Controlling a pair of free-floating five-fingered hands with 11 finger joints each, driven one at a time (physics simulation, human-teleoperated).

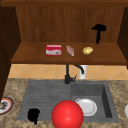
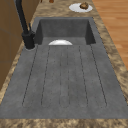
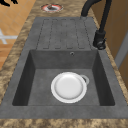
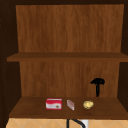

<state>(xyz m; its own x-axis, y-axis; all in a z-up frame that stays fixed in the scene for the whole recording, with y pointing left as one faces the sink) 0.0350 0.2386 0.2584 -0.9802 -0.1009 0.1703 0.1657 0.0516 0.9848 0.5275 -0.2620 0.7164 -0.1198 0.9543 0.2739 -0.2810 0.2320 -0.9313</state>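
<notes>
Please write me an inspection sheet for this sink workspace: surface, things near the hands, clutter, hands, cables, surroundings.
Surface: grey sink with ribbed drainboard, speckled stone counter.
Things: yellowish round lump on the brown wooden shelf, nearest the right hand; big red ball beside the left hand.
Clutter: red-and-white box, small pinkish block, white plate in the basin, black tap.
Hands: left hand low over the drainboard; right hand above the shelf.
Cables: nothing seen.
Surroundings: wooden cabinet back, tan tiles.

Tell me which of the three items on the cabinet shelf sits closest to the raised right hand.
The round yellowish item: it lies at the right end of the row, just left of and below the right hand. The red box and small pink packet lie further left.
</notes>
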